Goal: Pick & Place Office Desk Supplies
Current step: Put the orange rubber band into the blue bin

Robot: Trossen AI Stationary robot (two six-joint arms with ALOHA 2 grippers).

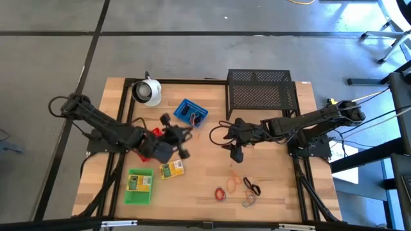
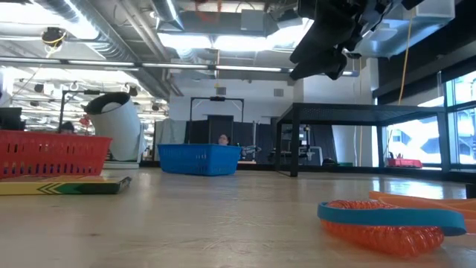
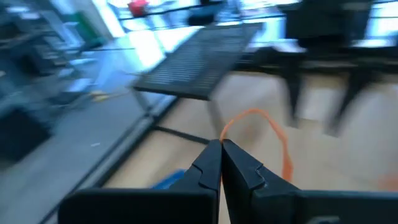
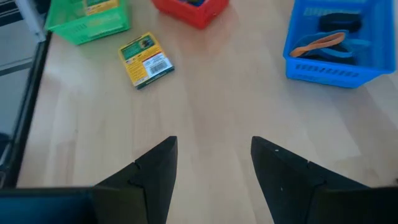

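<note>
An orange loop hangs pinched in the closed left hand, near the red tray. The blue tray holds loops, between both hands. Green tray and a yellow-green box lie beside the left hand; loose loops near the open right hand.

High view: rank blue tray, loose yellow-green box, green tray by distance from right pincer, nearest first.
From the right pincer, open, mid-table:
1. Blue plastic tray, toward the left arm's side and the table's far edge.
2. Loose yellow-green cardboard box, lying flat on the wood toward the near edge.
3. Green plastic tray, near-left corner.
</note>
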